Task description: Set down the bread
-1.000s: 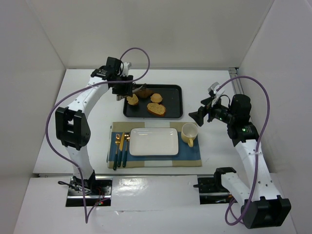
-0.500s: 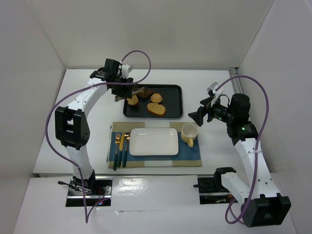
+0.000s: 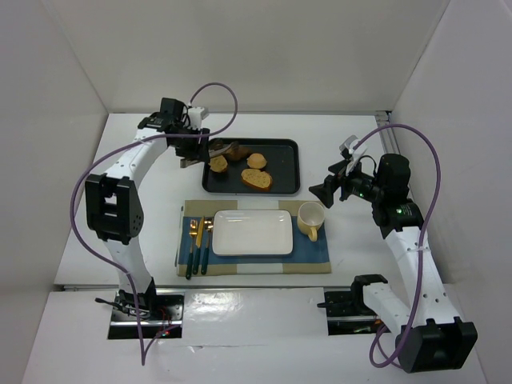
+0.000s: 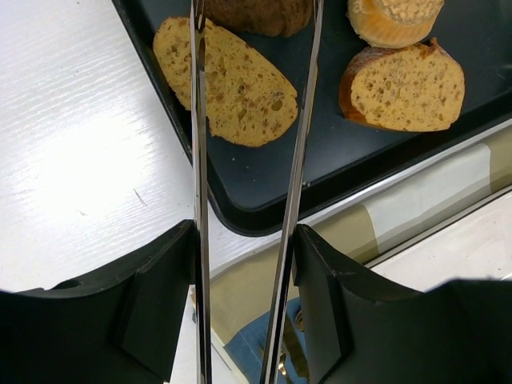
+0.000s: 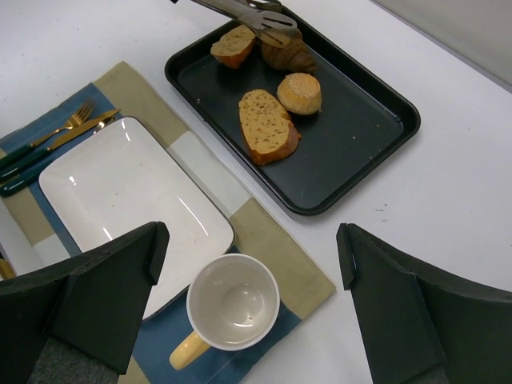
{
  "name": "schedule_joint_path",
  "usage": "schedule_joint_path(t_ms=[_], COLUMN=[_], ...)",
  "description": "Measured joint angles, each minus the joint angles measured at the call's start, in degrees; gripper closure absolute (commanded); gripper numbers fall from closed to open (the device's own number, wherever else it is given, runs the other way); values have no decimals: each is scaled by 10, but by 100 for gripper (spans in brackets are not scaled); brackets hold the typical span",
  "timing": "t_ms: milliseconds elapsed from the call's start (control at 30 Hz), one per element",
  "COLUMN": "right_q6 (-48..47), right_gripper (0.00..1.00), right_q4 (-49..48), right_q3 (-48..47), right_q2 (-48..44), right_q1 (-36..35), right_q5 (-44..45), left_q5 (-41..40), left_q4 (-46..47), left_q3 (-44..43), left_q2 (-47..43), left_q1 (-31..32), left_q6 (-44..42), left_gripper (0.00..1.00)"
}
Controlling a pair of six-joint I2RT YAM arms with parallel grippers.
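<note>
The bread, a dark brown croissant (image 3: pixel 233 154), lies at the back left of the black tray (image 3: pixel 282 160). It also shows in the right wrist view (image 5: pixel 288 54) and at the top edge of the left wrist view (image 4: pixel 258 14). My left gripper (image 3: pixel 190 150) (image 4: pixel 244 240) is shut on metal tongs (image 4: pixel 300 144). The tong arms reach over the tray's left edge, and their tips (image 5: pixel 270 26) flank the croissant. I cannot tell if it is lifted. My right gripper (image 3: pixel 324 192) (image 5: pixel 250 236) is open and empty, hovering over the cup.
The tray also holds a golden slice (image 3: pixel 218 165), a round bun (image 3: pixel 257 161) and an oval slice (image 3: pixel 257 180). In front on a placemat (image 3: pixel 320 250) are a white rectangular plate (image 3: pixel 252 233), a yellow-handled cup (image 3: pixel 310 218) and cutlery (image 3: pixel 198 240). White walls stand on three sides.
My left arm has swung a little left and back, drawing the tongs with it; their tips stay at the croissant. The right arm has not moved.
</note>
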State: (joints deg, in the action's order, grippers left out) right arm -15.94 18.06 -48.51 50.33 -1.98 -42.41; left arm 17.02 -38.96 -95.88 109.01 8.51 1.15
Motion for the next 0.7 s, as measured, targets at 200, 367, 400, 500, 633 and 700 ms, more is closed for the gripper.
schedule_joint_path(t_ms=[200, 367, 400, 500, 633, 700], right_q6=[0, 0, 0, 0, 0, 0], right_gripper=[0, 0, 0, 0, 0, 0], right_q4=[0, 0, 0, 0, 0, 0], right_q3=[0, 0, 0, 0, 0, 0], right_q2=[0, 0, 0, 0, 0, 0], right_q1=[0, 0, 0, 0, 0, 0], right_q5=[0, 0, 0, 0, -1, -1], left_q5=[23, 47, 51, 55, 53, 50], left_q4=[0, -2, -3, -10, -19, -20], left_q3=[0, 0, 0, 0, 0, 0], left_q2=[0, 4, 6, 16, 23, 23], left_q1=[-1, 0, 1, 4, 10, 12], left_q6=[-19, -36, -39, -43, -44, -44], left_gripper=[36, 35, 35, 32, 29, 29])
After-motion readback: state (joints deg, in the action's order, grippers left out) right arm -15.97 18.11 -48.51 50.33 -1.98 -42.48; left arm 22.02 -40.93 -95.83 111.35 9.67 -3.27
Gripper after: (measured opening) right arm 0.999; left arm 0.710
